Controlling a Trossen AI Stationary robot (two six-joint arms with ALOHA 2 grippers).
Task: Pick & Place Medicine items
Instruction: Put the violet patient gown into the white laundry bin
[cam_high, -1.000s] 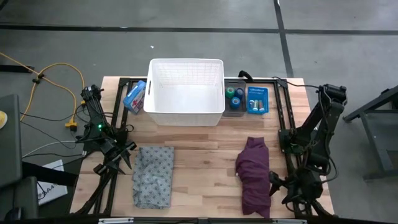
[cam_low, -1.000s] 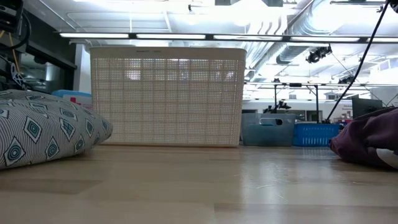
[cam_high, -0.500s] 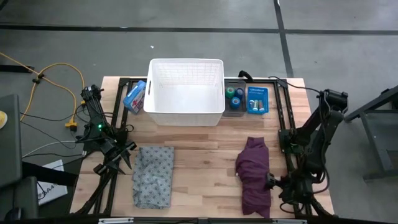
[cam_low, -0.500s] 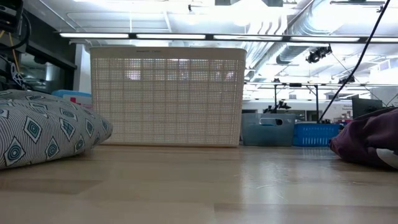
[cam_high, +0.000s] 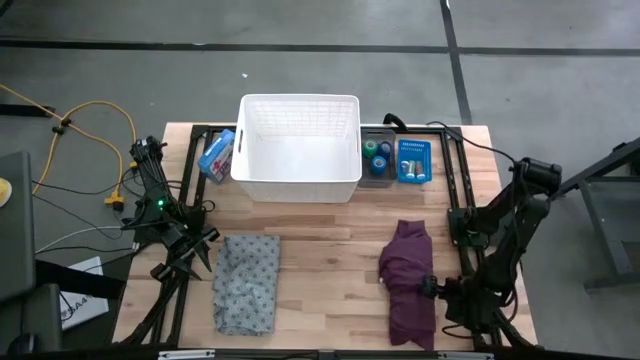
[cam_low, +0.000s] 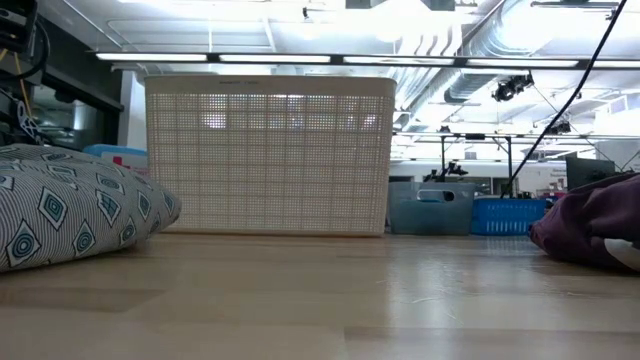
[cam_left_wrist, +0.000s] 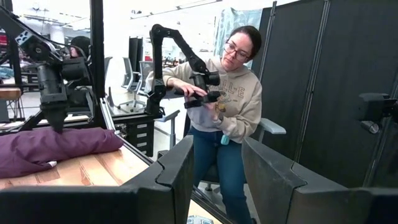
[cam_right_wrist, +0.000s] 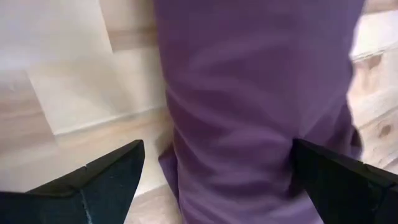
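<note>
The right hand (cam_high: 432, 287) hangs at about four o'clock on the table (cam_high: 330, 235), its two fingers (cam_right_wrist: 106, 174) spread wide apart over the right edge of the purple cloth (cam_high: 408, 280), about halfway along its length, without closing on it. The left hand (cam_high: 197, 250) waits at about eight o'clock by the table's left edge, fingers a little apart with nothing between them; past them a seated person (cam_left_wrist: 227, 118) handles another arm in the room beyond. Largest on the table is the white basket (cam_high: 298, 148), standing at twelve o'clock. The grey patterned cloth (cam_high: 246, 280) lies at seven o'clock, and the purple one at five o'clock. At one o'clock, just beside the basket, sits a small grey tray (cam_high: 377, 158) holding a green roll (cam_high: 371, 148) and blue rolls (cam_high: 382, 160), with a blue bin (cam_high: 413, 161) touching its right side. At eleven o'clock a blue packet (cam_high: 216, 155) leans by the basket's left wall. The tube and the vial are too small to tell.
</note>
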